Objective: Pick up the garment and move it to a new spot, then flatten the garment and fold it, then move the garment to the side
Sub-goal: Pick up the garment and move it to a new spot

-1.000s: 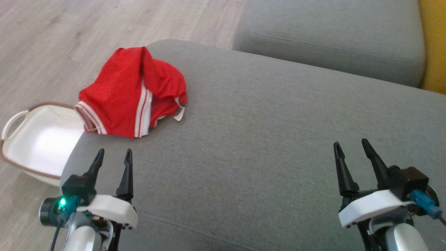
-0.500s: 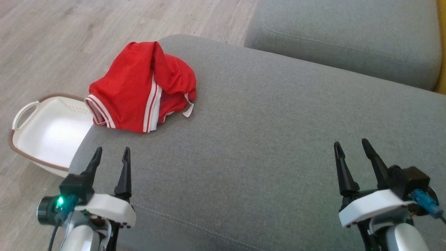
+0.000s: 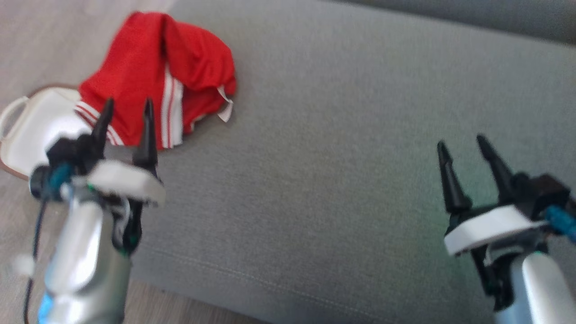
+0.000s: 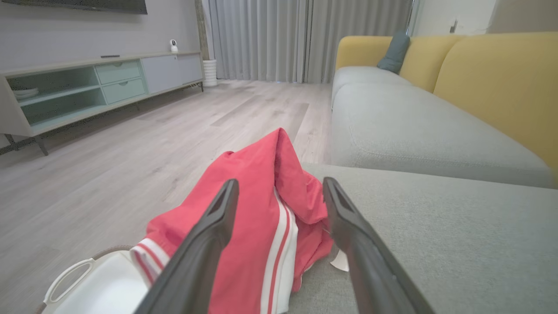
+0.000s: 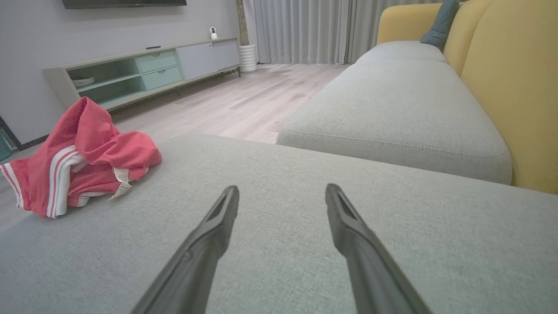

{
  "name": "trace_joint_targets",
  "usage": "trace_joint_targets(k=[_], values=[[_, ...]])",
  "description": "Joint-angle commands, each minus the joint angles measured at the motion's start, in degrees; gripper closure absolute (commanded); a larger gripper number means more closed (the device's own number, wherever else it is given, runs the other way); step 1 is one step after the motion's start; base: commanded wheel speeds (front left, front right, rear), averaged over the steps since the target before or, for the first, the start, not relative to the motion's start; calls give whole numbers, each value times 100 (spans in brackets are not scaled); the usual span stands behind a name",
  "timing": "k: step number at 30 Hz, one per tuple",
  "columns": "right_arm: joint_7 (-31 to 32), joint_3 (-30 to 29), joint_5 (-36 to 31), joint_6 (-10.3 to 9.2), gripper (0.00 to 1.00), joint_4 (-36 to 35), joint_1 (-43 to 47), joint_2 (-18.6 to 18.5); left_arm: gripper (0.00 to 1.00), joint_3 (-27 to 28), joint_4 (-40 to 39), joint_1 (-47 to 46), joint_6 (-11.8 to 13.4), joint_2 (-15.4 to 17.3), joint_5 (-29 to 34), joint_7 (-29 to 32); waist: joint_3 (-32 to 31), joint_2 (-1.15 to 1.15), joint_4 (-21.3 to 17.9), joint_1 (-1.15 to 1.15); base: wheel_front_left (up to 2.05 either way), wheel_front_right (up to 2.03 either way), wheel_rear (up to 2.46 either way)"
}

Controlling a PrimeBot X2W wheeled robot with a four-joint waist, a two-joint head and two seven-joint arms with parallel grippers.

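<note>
Head view's pretty blurry. The red garment (image 3: 157,76) sits crumpled at upper left on the grey sofa cushion (image 3: 337,157), its hem partly behind the left gripper (image 3: 128,102), jaws spread. The right gripper (image 3: 462,141) is at lower right, jaws spread too. The white basket (image 3: 22,135) is mostly hidden and cut off at the left edge.

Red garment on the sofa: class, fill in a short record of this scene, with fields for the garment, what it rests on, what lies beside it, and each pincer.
garment: red with white stripes, crumpled in a heap, white label showing
rests on: grey sofa cushion, near its left edge
beside it: white basket with a brown rim, on the wooden floor
left pincer: open, aimed at the garment, gripping nothing
right pincer: open, over bare cushion, well apart from the garment
</note>
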Motion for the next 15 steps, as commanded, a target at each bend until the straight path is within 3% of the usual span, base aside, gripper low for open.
trace_joint_targets(k=[1,15], values=[[64,120,-52,-4,0,-282,-303,-137,0,204,45,-524,-28,170,-54,52,514,0,-227,0,0,0,0],[240,99,-87,-4,0,-556,-724,-329,0,458,3139,-2772,-129,653,-391,717,1401,0,-646,0,0,0,0]])
